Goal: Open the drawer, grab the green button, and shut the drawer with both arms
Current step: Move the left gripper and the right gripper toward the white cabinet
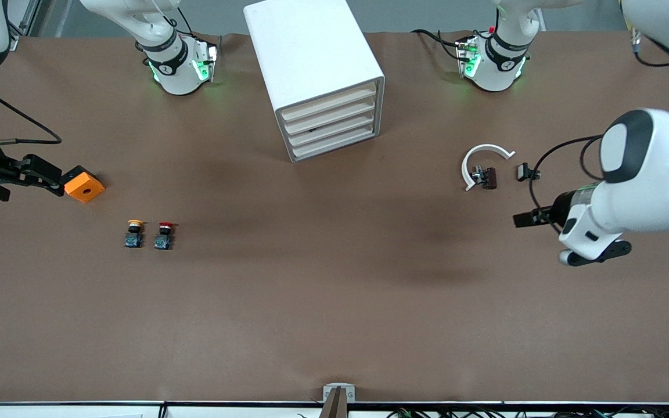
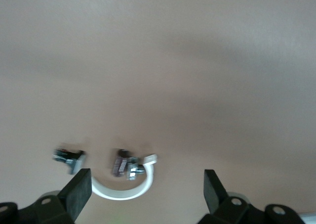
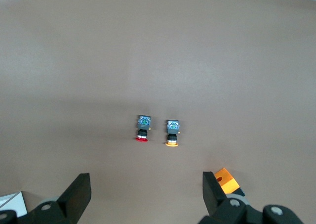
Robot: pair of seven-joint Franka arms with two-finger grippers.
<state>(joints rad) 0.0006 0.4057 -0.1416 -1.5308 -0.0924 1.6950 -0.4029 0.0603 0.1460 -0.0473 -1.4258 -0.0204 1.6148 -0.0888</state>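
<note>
Nothing of the task looked done yet. The cabinet (image 1: 317, 75) stood on the desk (image 1: 334, 325) between the two arm bases, and all four drawers, including the drawer (image 1: 330, 120) to be opened, sat flush and closed. No green-capped button could be seen anywhere; my guess was that it lay inside a drawer.

The left gripper (image 2: 147, 189) hung over the desk at the left arm's end, fingers released and spread, holding nothing, above a white curved clip (image 1: 481, 161) and small metal parts (image 1: 484, 177). The right gripper (image 3: 146, 192) hung at the right arm's end, fingers likewise released and empty, near an orange block (image 1: 84, 184). The orange-capped button (image 1: 133, 233) and red-capped button (image 1: 164, 234) stood side by side, nearer the front camera than that block.

Opening, taking and closing all remained.
</note>
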